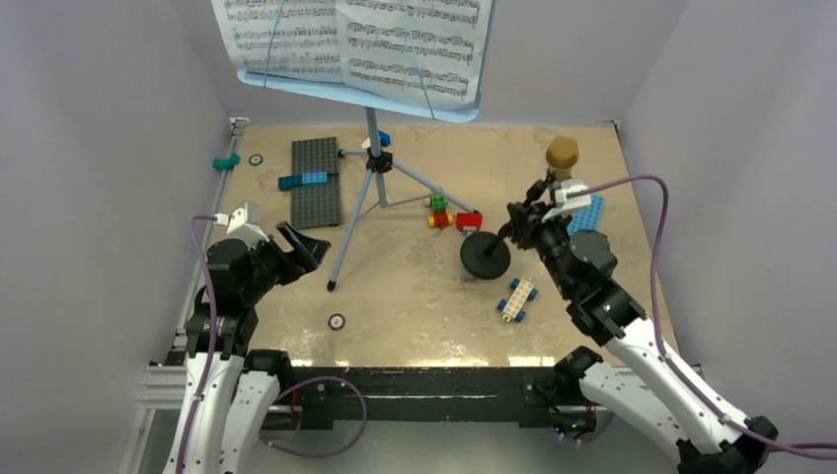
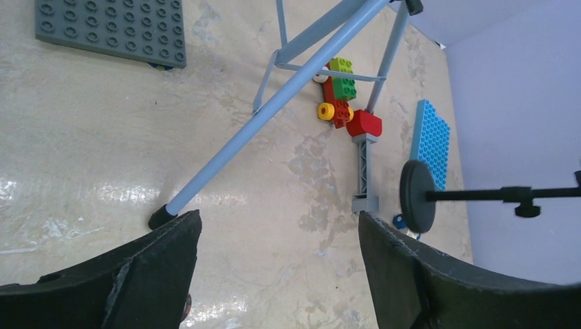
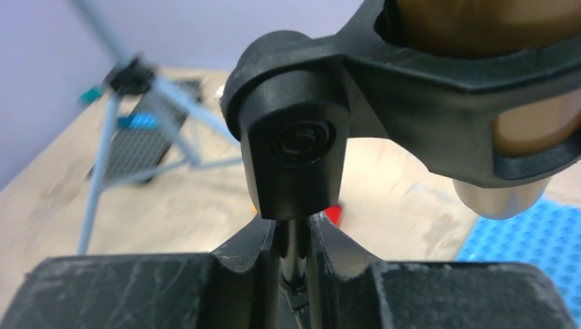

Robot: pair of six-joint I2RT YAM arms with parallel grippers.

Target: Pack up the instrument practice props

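Pale grey walls close round a mottled beige tabletop (image 1: 415,296); from above, the light-blue music stand (image 1: 375,158) rises at the far middle on three splayed legs, its tray carrying the white sheet-music pages (image 1: 355,39) side by side. Left of the music stand lies a grey baseplate (image 1: 316,183) with a blue brick (image 1: 303,180) on it; at the stand's right leg sits a cluster of coloured bricks (image 1: 444,212); further right lies a blue baseplate (image 1: 584,214), and nearer the arms a white wheeled brick (image 1: 516,299). The right gripper (image 1: 520,225), right of the music stand, pinches the thin rod of the black mic stand (image 1: 485,257), whose round base points toward the tripod; the gold-brown microphone (image 1: 563,153) sits in the clip at the rod's other end. The left gripper (image 1: 301,247) hovers just left of the stand's nearest foot, jaws spread and holding nothing.

From the left wrist, the two fingers (image 2: 137,281) stand wide apart, with the foot of the music stand (image 2: 274,106) just beyond one fingertip; past the stand's legs are the coloured bricks (image 2: 342,96), the blue baseplate (image 2: 431,144) and the mic stand (image 2: 416,197), its disc edge-on and its rod level; whether the disc touches the tabletop I cannot tell.

From the right wrist, the fingers (image 3: 329,250) are pressed onto the rod of the mic stand (image 3: 294,151), directly under the clip; the microphone (image 3: 521,130) fills the upper right, held in that clip; the music stand (image 3: 137,116) is a blur at the left; a corner of the blue baseplate (image 3: 527,240) shows lower right.
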